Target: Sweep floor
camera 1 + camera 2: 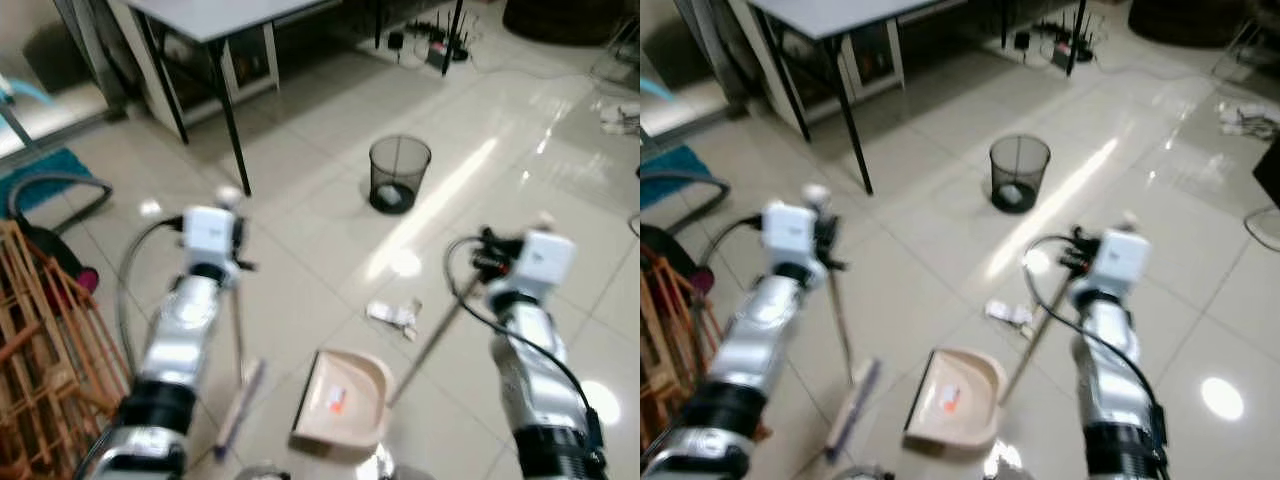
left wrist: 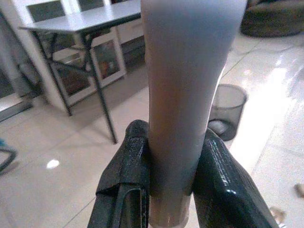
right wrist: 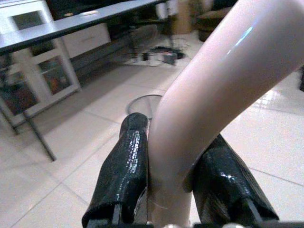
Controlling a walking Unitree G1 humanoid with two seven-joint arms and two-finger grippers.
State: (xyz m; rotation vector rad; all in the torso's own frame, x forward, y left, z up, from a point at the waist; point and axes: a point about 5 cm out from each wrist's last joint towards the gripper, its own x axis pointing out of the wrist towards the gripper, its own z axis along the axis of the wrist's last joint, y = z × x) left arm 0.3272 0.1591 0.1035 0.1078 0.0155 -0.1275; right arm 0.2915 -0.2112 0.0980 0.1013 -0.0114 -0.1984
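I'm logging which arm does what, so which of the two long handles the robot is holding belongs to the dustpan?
The one in the right gripper: its pole slants down to the beige dustpan. The left gripper holds the broom instead.

Both arms reach forward, left gripper point(image 2: 168, 185) and right gripper point(image 3: 173, 183) fingers clamped shut.

Open floor point(image 1: 300, 250) lies ahead up to the mesh bin point(image 1: 399, 173); the counter point(image 1: 215, 15) legs and the wooden rack point(image 1: 40, 360) block the left.

One broom point(image 1: 240, 395), one dustpan point(image 1: 340, 398), one bin point(image 1: 399, 173), one table point(image 1: 225, 15), one crumpled scrap point(image 1: 393, 316), two grippers.
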